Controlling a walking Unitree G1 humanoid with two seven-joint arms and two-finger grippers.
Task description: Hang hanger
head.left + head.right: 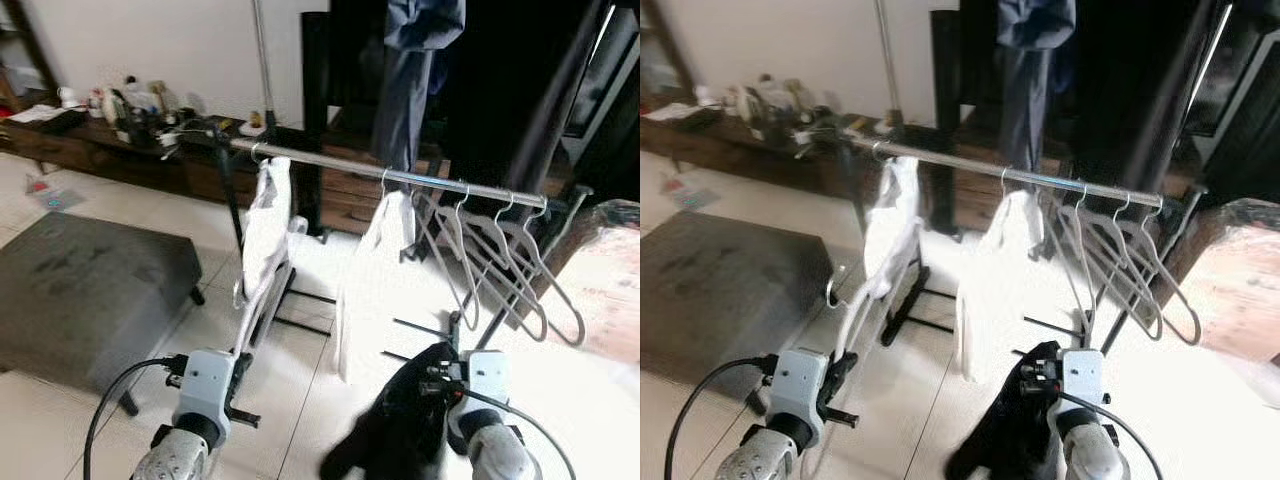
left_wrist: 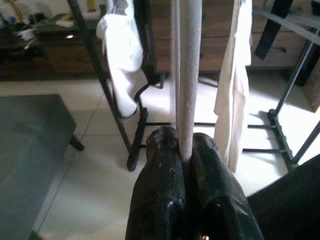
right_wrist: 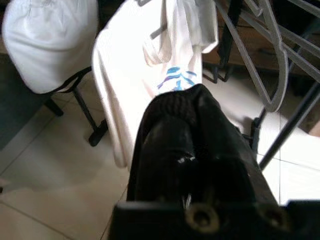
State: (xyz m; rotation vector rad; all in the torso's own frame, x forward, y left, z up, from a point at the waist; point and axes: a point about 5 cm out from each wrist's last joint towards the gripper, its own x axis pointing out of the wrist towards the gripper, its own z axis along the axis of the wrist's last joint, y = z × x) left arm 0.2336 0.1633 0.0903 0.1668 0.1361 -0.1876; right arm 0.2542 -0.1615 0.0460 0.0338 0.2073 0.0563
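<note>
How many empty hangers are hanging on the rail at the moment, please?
3, as far as I can tell: grey empty hangers bunched together at the rail's right end, beyond the two white garments. They overlap, so another may be hidden among them.
</note>
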